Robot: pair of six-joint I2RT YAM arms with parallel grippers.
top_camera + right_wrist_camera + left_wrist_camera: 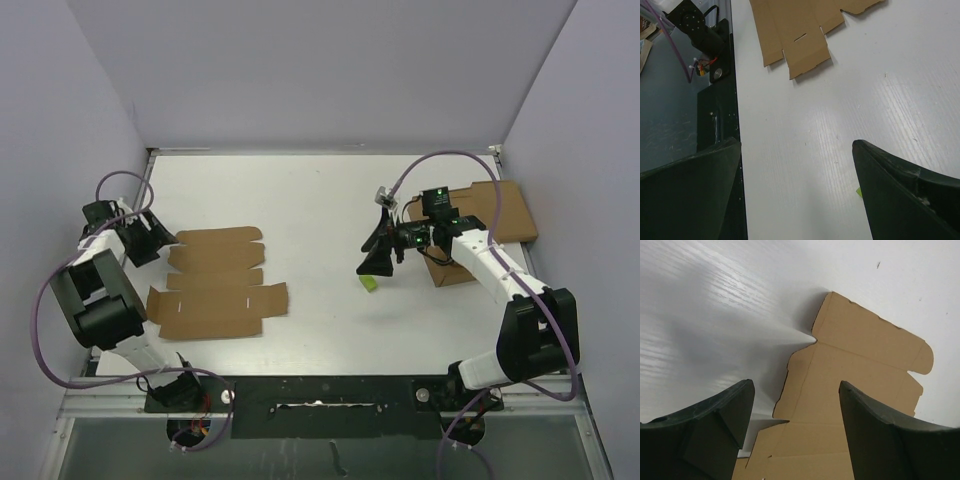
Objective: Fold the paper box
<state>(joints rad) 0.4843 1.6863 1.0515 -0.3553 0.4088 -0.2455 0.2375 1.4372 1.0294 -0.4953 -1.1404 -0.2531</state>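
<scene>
**Operator:** Check left fingers (705,435): partly open, nothing gripped, poised at left edge of flat brown die-cut cardboard sheet (850,390), lying unfolded on white table (715,315). Right fingers (910,200) fully spread, empty, well apart from sheet.

**Technician:** Noted. Expect skidding on smooth table if pinched flush; no brace from right side. Possible crease off score line, or slipped flap.

You see a plain brown paper box (215,285) on a white table (320,190), purple cables (445,153) on white-and-black arms (498,268), and a lime-green scrap (369,284).
</scene>
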